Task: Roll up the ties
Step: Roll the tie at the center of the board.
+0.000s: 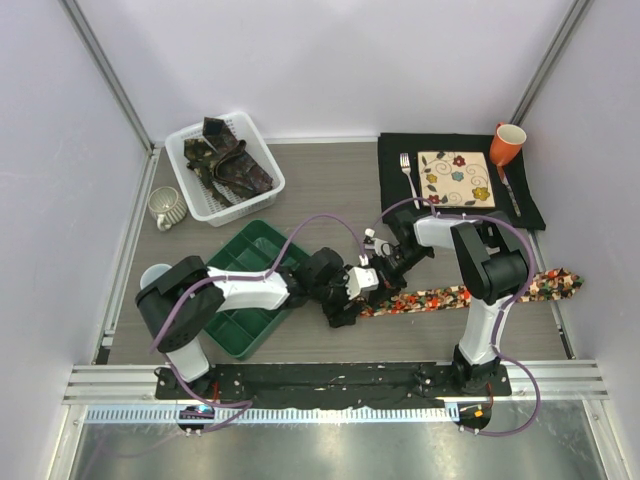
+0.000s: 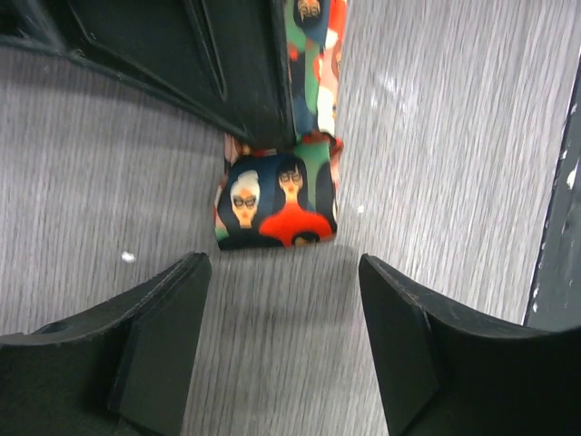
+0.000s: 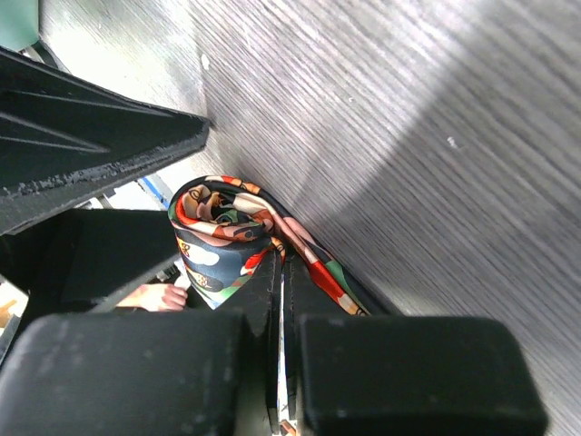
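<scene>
Just right of the green tray (image 1: 250,290) lies the printed tie (image 1: 440,297), its rolled end (image 2: 277,200) ahead of the left gripper's (image 2: 281,270) wide-apart, empty fingers. The right gripper (image 3: 277,263) is closed, seemingly pinching the tie.

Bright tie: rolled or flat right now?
Partly rolled. One end of the tie is wound into a small roll; the rest lies flat along the table.

On my overhead feed I see a white basket (image 1: 200,205) at the table's (image 1: 330,180) far left, a grey mug (image 1: 167,208) just beside it, and a green divided tray (image 1: 245,255) nearer. On the far right lies a black mat (image 1: 400,150) carrying a floral square plate (image 1: 457,179), with a fork (image 1: 408,175) to its left and an orange mug (image 1: 507,143) at its far corner.
</scene>
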